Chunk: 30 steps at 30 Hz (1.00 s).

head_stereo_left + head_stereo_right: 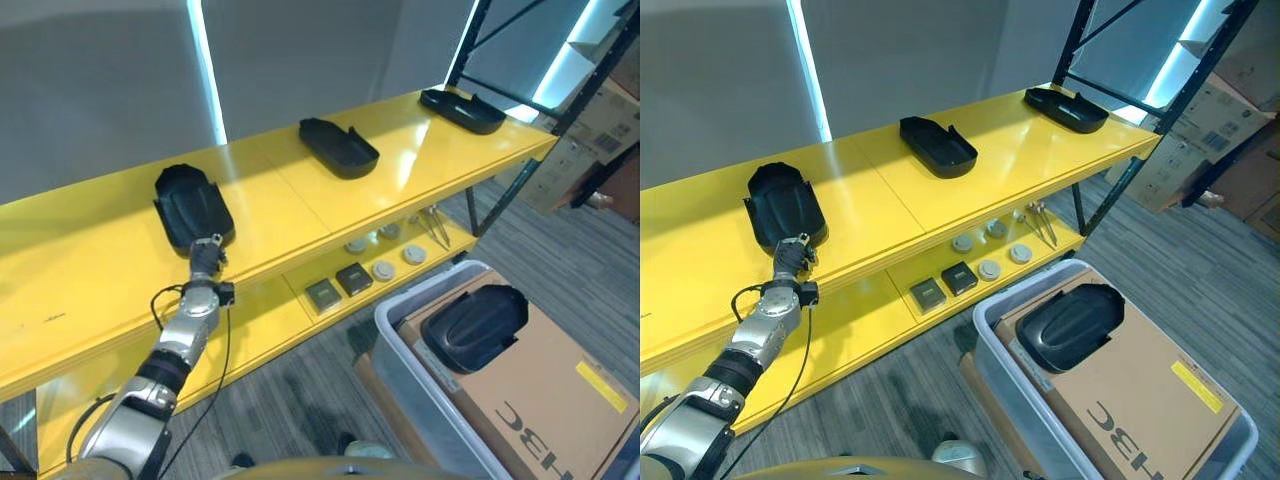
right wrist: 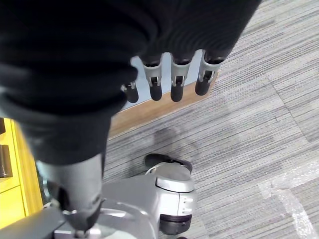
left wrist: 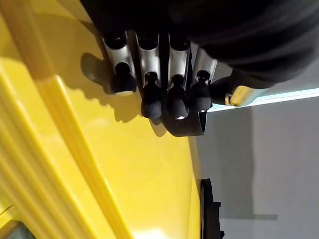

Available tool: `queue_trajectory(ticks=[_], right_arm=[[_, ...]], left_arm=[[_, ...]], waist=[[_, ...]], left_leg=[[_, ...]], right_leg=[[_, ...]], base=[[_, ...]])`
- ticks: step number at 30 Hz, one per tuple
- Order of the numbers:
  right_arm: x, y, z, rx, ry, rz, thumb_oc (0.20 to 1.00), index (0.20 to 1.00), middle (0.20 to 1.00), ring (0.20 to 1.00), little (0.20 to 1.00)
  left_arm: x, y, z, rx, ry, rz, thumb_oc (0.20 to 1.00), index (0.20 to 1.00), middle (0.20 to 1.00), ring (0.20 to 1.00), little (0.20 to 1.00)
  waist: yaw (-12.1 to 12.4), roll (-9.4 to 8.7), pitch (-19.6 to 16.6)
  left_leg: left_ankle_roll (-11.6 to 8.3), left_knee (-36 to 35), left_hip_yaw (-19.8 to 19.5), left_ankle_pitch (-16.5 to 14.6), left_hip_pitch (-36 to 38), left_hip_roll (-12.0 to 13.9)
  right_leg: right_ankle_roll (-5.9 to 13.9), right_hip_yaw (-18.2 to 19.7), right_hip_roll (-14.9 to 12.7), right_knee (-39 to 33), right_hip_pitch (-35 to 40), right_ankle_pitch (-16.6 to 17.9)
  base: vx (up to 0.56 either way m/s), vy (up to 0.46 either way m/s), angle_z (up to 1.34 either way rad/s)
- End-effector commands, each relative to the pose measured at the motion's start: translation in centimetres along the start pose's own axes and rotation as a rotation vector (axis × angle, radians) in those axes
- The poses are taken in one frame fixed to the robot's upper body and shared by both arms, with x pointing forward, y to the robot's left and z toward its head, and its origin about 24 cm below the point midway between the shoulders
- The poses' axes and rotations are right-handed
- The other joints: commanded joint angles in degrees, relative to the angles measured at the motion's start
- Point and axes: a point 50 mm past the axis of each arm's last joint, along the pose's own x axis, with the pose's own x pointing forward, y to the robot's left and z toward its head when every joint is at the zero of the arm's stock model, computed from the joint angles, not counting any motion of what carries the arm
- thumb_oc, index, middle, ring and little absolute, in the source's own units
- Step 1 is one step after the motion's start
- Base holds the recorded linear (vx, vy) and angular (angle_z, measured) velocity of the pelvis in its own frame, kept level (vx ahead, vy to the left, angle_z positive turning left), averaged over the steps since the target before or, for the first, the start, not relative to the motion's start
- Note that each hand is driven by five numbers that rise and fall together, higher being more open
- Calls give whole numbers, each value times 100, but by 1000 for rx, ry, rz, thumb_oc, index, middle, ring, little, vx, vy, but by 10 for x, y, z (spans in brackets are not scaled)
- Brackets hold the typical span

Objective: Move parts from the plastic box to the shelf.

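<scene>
Three black moulded parts lie on the yellow shelf (image 1: 300,200): one at the left (image 1: 192,205), one in the middle (image 1: 338,146), one at the far right (image 1: 462,109). My left hand (image 1: 206,256) reaches up to the shelf's front edge, and its closed fingers (image 3: 149,97) grip the near end of the left part (image 3: 187,127). Another black part (image 1: 477,325) rests on a cardboard box (image 1: 545,400) inside the grey plastic box (image 1: 400,322). My right hand (image 2: 177,79) hangs over the carpet beside the box, fingers loose, holding nothing.
On the lower shelf board lie dark square pieces (image 1: 340,285), round discs (image 1: 384,268) and thin tools (image 1: 436,228). A black rack post (image 1: 505,160) and stacked cardboard boxes (image 1: 600,115) stand at the right. Grey carpet (image 1: 560,260) lies between them and the plastic box.
</scene>
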Motion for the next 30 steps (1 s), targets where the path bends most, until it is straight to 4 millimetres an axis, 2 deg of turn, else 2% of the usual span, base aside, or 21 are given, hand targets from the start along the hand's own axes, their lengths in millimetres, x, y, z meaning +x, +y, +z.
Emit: queue_trajectory(ticks=[1, 12, 18, 23, 24, 25, 26, 30], right_arm=[[-1, -8, -5, -98, 10, -4, 1000, 1000, 1000, 1000, 1000], [-1, -8, -7, -111, 13, 5, 1000, 1000, 1000, 1000, 1000], [-1, -7, -8, -122, 15, 10, 1000, 1000, 1000, 1000, 1000], [-1, -8, -8, -123, 11, 10, 1000, 1000, 1000, 1000, 1000], [-1, -7, -7, -114, 6, 8, 1000, 1000, 1000, 1000, 1000], [-1, -7, -7, -112, 5, 7, 1000, 1000, 1000, 1000, 1000], [-1, -7, -6, -110, 3, 5, 1000, 1000, 1000, 1000, 1000], [0, -7, -4, -81, -1, -8, 1000, 1000, 1000, 1000, 1000]], left_arm=[[17, 11, 21, 45, -48, 88, 200, 200, 200, 200, 200], [24, 27, 8, 92, 32, 160, 200, 200, 200, 200, 200], [24, 28, 7, 79, 34, 168, 200, 200, 200, 200, 200], [24, 23, 14, 22, -25, 123, 200, 200, 200, 200, 200], [22, 16, 23, -23, -81, 79, 520, 520, 520, 520, 520], [21, 14, 26, -33, -98, 69, 683, 683, 683, 683, 683], [20, 12, 29, -51, -121, 57, 1000, 1000, 1000, 1000, 1000], [5, 1, 56, -130, -271, -73, 1000, 1000, 1000, 1000, 1000]], waist=[[5, 13, -55], [-71, 1, -103], [-97, 7, -120], [-78, 18, -125], [-49, 23, -123], [-39, 26, -121], [-24, 29, -119], [123, 53, -96]], left_leg=[[-47, 795, -626, -658, -104, 378], [-65, 757, -617, -641, -76, 384], [-70, 750, -600, -645, -39, 378], [-64, 743, -618, -654, -36, 361], [-54, 728, -633, -661, -29, 344], [-51, 723, -639, -663, -29, 337], [-48, 716, -645, -666, -28, 330], [-27, 698, -714, -701, -37, 280]], right_leg=[[337, 149, -57, 201, -295, -28], [341, 181, -25, 196, -277, -58], [324, 194, -12, 198, -253, -84], [314, 178, -20, 214, -245, -103], [317, 162, -30, 221, -240, -105], [316, 157, -34, 219, -238, -106], [314, 150, -38, 216, -234, -106], [301, 87, -76, 199, -204, -103]], base=[[37, -4, -5], [13, -5, -1], [0, 0, 0], [-9, 4, 0], [-49, 21, 0], [-53, 21, 0], [-49, 23, 0], [-81, 35, 1]])
